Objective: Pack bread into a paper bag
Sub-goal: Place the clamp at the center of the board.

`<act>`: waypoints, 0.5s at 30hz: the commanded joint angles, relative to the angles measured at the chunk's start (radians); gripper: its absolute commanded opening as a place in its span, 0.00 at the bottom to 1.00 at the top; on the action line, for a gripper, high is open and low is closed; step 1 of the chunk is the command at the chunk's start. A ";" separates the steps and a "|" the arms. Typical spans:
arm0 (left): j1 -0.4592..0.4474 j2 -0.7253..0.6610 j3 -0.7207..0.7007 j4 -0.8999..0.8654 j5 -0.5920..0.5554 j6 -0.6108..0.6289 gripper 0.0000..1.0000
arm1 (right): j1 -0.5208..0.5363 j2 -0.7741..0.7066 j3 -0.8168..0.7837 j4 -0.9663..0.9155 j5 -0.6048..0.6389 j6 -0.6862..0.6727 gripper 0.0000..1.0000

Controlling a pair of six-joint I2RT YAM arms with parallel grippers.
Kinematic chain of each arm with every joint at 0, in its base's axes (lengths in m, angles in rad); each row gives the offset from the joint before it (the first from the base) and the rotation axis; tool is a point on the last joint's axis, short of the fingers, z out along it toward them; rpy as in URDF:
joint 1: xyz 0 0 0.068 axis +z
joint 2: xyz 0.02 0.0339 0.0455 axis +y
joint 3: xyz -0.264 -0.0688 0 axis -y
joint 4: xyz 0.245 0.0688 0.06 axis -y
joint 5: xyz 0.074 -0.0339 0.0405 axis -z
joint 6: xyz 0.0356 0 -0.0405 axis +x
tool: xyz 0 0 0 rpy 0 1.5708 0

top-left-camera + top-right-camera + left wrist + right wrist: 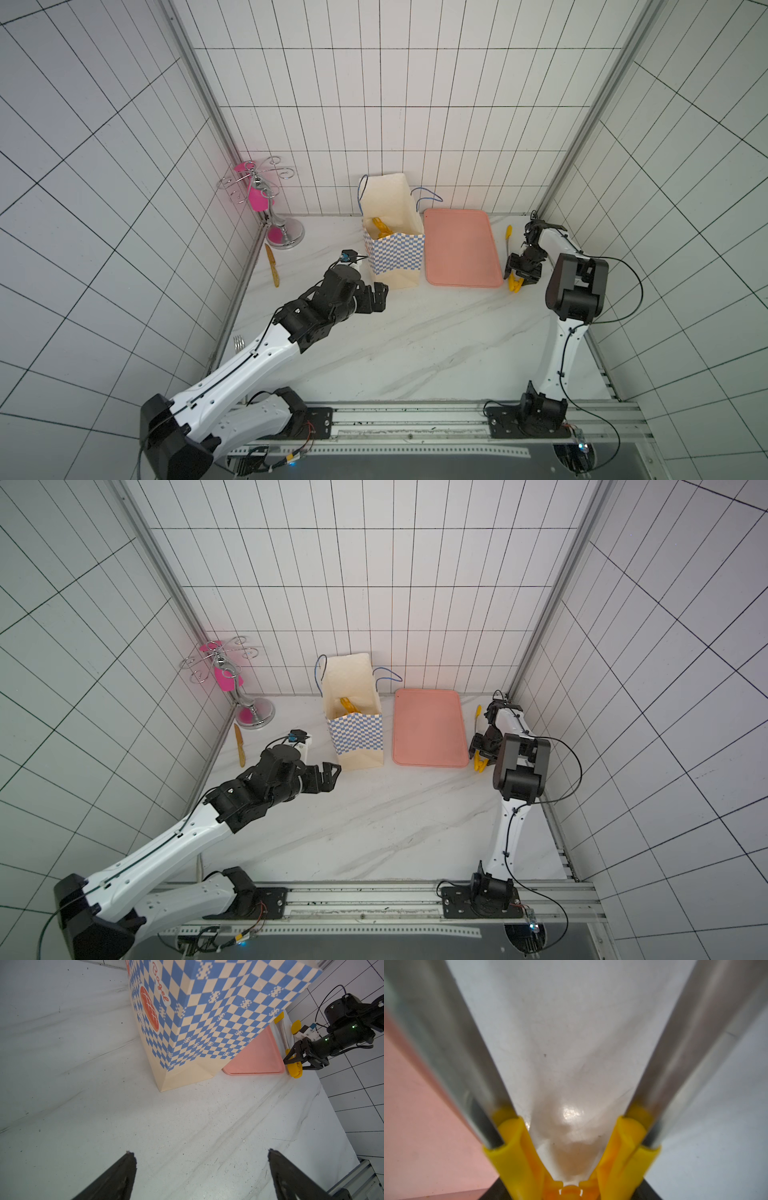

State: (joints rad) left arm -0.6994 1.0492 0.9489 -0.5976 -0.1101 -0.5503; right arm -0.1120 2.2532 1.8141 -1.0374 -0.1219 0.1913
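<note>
Upright paper bag (395, 257), mouth up; left fingers (116, 1178) wide, right fingers' (294, 1051) tongs (294, 1069) grip unclear.

Your left arm (257, 365) stretches from its near-left base out over the table toward the middle. Its wrist is turned so the left gripper (380, 296) points right, high above the surface. Its jaws stand wide apart, and the left wrist view shows both fingertips (129, 1158) with clear space between them. Your right arm (565, 353) rises from the near-right base, folds at the elbow and bends down at the far right. The right gripper (520, 281) hangs low there, jaws part way apart; you cannot tell whether they pinch anything.
</note>
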 commanded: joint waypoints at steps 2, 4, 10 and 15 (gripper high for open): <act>-0.003 0.008 0.001 0.021 0.007 0.001 0.99 | -0.006 0.002 -0.032 -0.035 -0.049 0.002 0.99; -0.003 0.009 0.001 0.022 0.007 0.001 0.99 | -0.006 -0.009 -0.042 -0.033 -0.046 0.004 0.99; -0.003 0.016 0.004 0.022 0.002 0.001 0.99 | -0.004 -0.091 -0.093 -0.014 -0.040 0.019 0.99; -0.003 0.036 0.035 0.011 -0.138 -0.031 0.99 | 0.010 -0.300 -0.143 0.035 -0.081 0.016 0.99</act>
State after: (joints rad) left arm -0.6994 1.0721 0.9508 -0.5953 -0.1474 -0.5610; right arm -0.1104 2.1098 1.7111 -1.0180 -0.1703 0.1993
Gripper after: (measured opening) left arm 0.991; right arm 0.990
